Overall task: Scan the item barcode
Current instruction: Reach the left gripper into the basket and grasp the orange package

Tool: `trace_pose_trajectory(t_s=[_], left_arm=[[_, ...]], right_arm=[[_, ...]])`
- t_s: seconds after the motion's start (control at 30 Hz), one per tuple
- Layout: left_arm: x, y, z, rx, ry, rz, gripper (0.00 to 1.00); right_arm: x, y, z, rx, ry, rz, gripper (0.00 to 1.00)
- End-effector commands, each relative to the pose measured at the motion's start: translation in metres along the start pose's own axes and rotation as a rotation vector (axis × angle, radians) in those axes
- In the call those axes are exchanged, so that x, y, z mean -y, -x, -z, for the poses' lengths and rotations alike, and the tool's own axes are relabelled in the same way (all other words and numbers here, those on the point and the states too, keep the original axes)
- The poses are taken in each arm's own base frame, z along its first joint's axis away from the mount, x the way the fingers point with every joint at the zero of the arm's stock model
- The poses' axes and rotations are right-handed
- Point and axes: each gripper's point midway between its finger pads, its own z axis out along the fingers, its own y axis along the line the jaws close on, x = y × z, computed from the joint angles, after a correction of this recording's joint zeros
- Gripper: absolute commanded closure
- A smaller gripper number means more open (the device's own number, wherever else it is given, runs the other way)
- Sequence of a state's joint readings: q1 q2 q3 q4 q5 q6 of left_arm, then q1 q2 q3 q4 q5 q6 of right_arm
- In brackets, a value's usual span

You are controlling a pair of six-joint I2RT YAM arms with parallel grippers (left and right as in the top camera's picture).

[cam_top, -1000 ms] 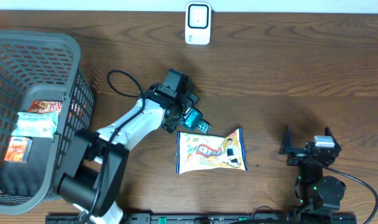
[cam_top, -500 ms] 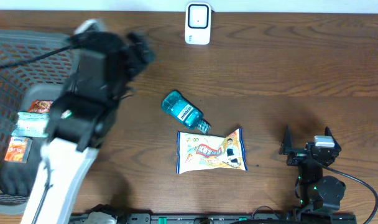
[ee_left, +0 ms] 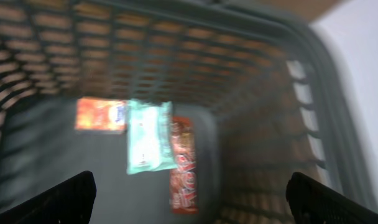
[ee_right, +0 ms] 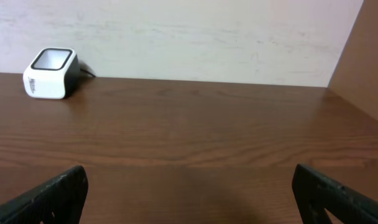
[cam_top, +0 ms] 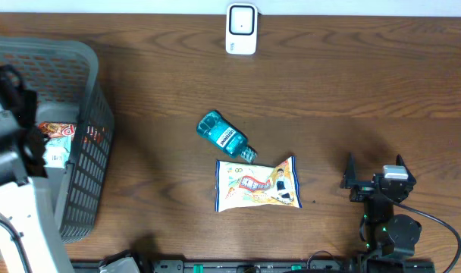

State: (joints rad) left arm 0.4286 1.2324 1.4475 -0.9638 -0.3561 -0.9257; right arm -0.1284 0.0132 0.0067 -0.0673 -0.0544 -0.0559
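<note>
Fingers (ee_left: 58, 202) of the left gripper (ee_left: 190, 186) stand wide and empty above the basket (cam_top: 83, 182) at the table's (cam_top: 329, 91) left edge, likely to pick 1 of its 3 packets (ee_left: 149, 135) for the scanner (cam_top: 241, 29) at the far edge, while the right gripper (cam_top: 375, 168) rests wide by the front-right corner.

Table (cam_top: 352, 83): dark wood, visible grain, smooth satin sheen. Basket (cam_top: 86, 152) under left pincer (ee_left: 189, 199): grey plastic lattice, matt. Teal bottle (cam_top: 219, 134): translucent plastic, glossy. Snack packet (cam_top: 257, 184) left of right pincer (cam_top: 375, 165): shiny printed film. Scanner (cam_top: 241, 28): white glossy plastic.
</note>
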Motion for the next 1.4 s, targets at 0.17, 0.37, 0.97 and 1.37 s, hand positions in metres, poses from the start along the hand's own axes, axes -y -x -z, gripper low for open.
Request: trace_pose_trajectory(t_s=[0.17,0.37,0.97,1.37], left_arm=[[-0.081,-0.032,-0.093,-0.236,0.379,0.084,0.02],[-0.127,-0.063,-0.137,-0.264,0.606,0.036,0.08],[-0.170,-0.083,-0.190,-0.207,0.577,0.026,0.25],[-0.173,-0.084,-0.205,-0.201,0.572,0.023,0.31]], right_arm=[[-0.001,-0.001,0.000,-0.003,0.006,-0.002,0.01],[-0.001,-0.001,0.000,-0.003,0.006,-0.002,0.01],[-0.001,-0.001,0.000,-0.003,0.006,-0.002,0.01],[-0.001,-0.001,0.000,-0.004,0.006,-0.003,0.01]])
